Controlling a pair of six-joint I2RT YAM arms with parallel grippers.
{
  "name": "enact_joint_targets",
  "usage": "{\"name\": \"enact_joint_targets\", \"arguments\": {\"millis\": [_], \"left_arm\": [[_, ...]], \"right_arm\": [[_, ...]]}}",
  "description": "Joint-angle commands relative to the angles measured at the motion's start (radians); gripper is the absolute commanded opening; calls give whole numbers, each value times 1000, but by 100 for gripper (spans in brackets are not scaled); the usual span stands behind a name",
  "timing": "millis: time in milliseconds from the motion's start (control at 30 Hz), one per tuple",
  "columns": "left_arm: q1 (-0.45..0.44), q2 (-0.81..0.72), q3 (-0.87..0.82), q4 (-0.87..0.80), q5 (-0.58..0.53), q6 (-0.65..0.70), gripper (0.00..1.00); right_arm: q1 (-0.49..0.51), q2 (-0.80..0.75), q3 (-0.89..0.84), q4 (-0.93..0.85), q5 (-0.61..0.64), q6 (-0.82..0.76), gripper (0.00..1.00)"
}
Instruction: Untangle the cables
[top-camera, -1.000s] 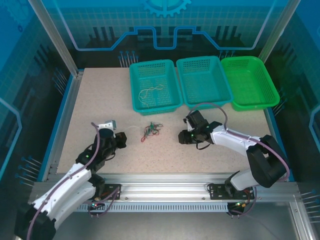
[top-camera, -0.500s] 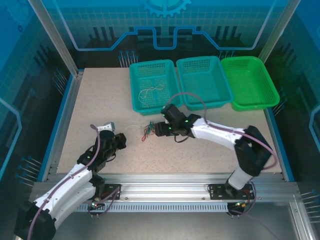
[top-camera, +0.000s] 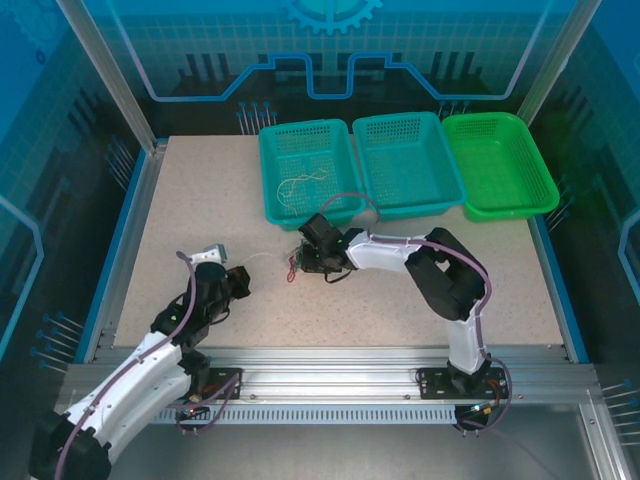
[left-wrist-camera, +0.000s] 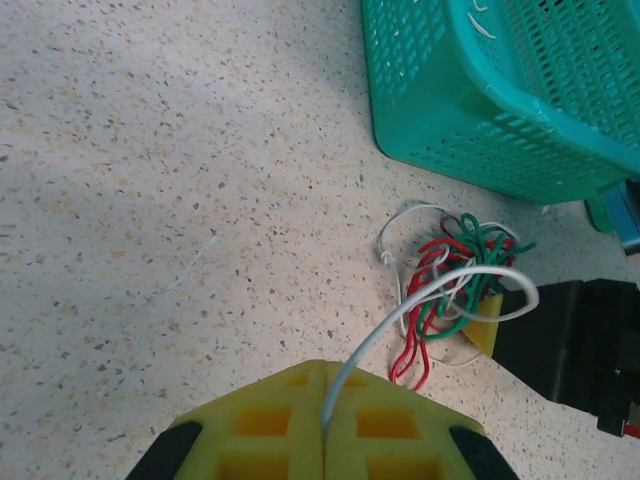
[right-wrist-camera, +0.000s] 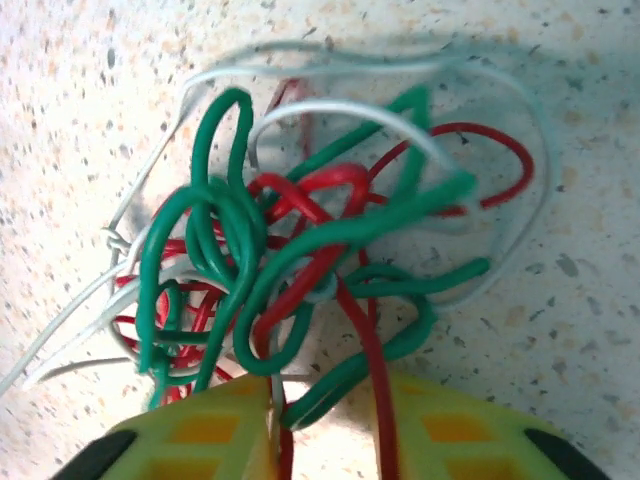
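While both arms reach low over the speckled counter (top-camera: 200, 200), I log this.

Left gripper (left-wrist-camera: 325, 372): jaws pressed together, pinching one white wire (left-wrist-camera: 400, 320). The wire leaves the seam between the yellow pads (left-wrist-camera: 265, 420), arcs up and forward, and runs into the bundle.

The cables (right-wrist-camera: 300, 250) form a small knot of green, red and white strands lying on the counter. In the top view they sit near the middle, just in front of the left teal basket (top-camera: 312, 216) and apart from it. Green loops cross over red ones in the heart of the knot. White strands ring the outside and trail off to one side.

Right gripper (right-wrist-camera: 326, 412): nose down at the near edge of the knot. Jaws are narrowly spread, with bare counter showing between the pads. Two red strands and a green loop run into that gap, and each red one lies along a pad's inner edge. I see nothing squeezed there.

From the left wrist, the right gripper's black body sits just beside the knot, one yellow pad tip touching the strands.

A pale strand (top-camera: 303, 185) lies curled in the left teal basket. The middle teal basket (top-camera: 410, 207) and green basket (top-camera: 505, 210) stand alongside in a row at the far edge.
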Motion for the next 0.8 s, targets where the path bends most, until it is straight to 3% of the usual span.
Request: {"name": "enact_joint_targets", "arguments": {"millis": [0, 33, 267, 433, 567, 667, 767], "left_arm": [[0, -51, 29, -67, -66, 18, 0], [1, -68, 34, -84, -81, 24, 0], [60, -101, 88, -173, -92, 79, 0], [133, -96, 78, -176, -39, 63, 0], [164, -80, 52, -131, 15, 33, 0], [166, -36, 49, -71, 69, 39, 0], [165, 18, 49, 23, 170, 73, 0]], "right_arm": [[-25, -87, -103, 28, 35, 1, 5], [-38, -118, -145, 41, 41, 0, 0], [-201, -432, -486, 23, 109, 2, 0], [-477, -732, -691, -57, 117, 17, 0], [-650, -866, -730, -108, 86, -49, 0], [-663, -869, -700, -121, 27, -107, 0], [-608, -835, -694, -38, -122, -184, 0]]}}
